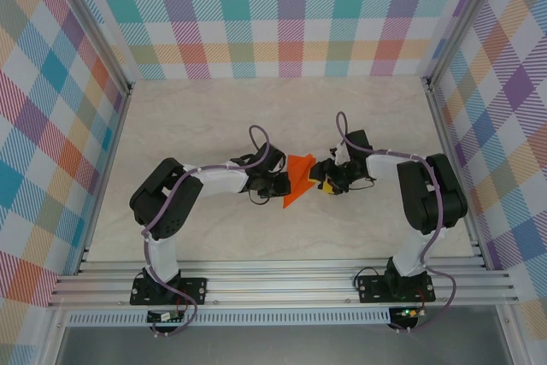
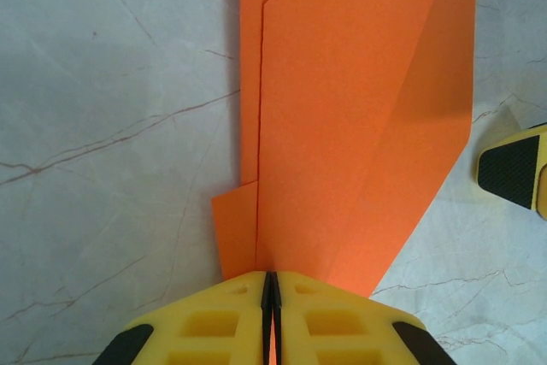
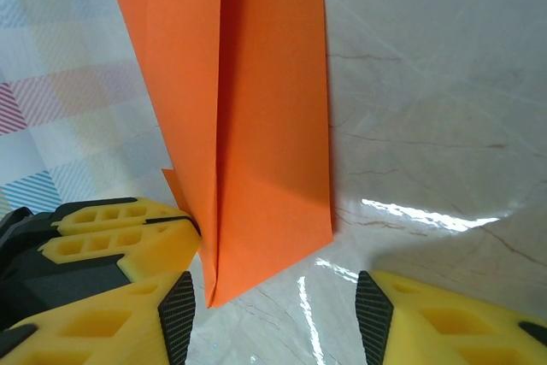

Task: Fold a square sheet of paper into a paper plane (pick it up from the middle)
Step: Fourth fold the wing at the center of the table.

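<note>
Left jaws tight on orange paper's [image 2: 342, 126] edge; right jaws wide around far corner.

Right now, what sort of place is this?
Probably a robot test cell in a lab: a marble-look table boxed in by aluminium framing and plaid backdrop walls, with a left arm and a right arm bolted at its near edge, handling orange paper.

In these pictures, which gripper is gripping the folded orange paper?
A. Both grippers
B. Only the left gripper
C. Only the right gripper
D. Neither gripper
B: in the left wrist view the left gripper has its fingers shut together on the edge of the orange paper, while the right gripper shows its fingers wide apart in its own view.
</note>
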Controlling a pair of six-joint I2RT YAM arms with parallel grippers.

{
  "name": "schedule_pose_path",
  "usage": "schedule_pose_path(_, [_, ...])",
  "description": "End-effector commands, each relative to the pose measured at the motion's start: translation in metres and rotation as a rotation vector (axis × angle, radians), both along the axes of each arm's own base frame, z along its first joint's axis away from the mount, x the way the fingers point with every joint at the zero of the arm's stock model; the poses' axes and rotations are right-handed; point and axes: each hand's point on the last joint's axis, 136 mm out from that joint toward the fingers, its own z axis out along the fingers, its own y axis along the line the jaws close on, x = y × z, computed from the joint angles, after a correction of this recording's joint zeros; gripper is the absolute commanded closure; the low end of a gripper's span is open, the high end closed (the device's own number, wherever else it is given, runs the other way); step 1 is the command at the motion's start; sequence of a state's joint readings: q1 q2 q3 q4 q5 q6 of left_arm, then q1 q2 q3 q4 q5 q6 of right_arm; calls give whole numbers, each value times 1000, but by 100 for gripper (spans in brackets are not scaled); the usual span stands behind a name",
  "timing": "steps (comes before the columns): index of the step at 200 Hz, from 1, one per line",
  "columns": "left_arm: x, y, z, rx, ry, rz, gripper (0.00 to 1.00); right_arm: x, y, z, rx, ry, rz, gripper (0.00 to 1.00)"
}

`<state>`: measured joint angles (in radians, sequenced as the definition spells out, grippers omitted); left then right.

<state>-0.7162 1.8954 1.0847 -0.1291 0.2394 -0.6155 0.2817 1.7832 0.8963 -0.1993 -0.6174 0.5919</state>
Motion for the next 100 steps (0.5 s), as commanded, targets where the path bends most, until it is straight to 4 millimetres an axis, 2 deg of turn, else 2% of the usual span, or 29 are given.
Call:
schedule_pose_path(1, [-3,2,-9,8,32,-8,88,5,5,-3,-10,0,9,45])
schedule_pose_path(76, [-9,0,-9,-43,57,21,88,5,4,-4,-23,4,5,45])
schedule_pose_path(100, [-15,1,-13,-45,70,32,88,5,1,2,-45,-15,2,46])
